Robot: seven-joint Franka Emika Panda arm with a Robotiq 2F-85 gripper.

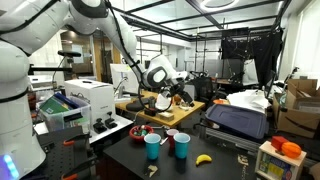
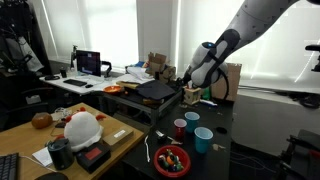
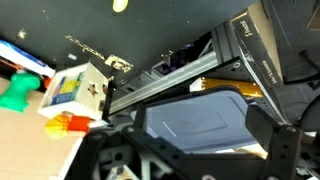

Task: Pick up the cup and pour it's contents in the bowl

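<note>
**Gripper aloft, cup untouched on the table**

In an exterior view, your gripper (image 1: pixel 183 95) hangs just left of the grey bin lid, well apart from the cup (image 1: pixel 182 145). The cup stands upright on the black table (image 1: pixel 225 165). A small red cup (image 1: pixel 171 135) is just beside it to the left, with the teal cup (image 1: pixel 152 146) and the bowl (image 1: pixel 143 131) further left. A banana (image 1: pixel 203 158) lies to the cup's right.

In an exterior view, you see the cup (image 2: pixel 192 121) far of the teal cup (image 2: pixel 203 139), with the small red cup (image 2: pixel 180 128) on its left. The bowl (image 2: pixel 172 160) sits nearest, with coloured bits inside. The gripper (image 2: pixel 187 90) is above and beyond them.

In the wrist view, your fingers (image 3: pixel 268 135) are spread wide with nothing between them. In view are a grey bin lid (image 3: pixel 200 115) and a metal rail (image 3: pixel 180 75). The cup is out of frame.
</note>
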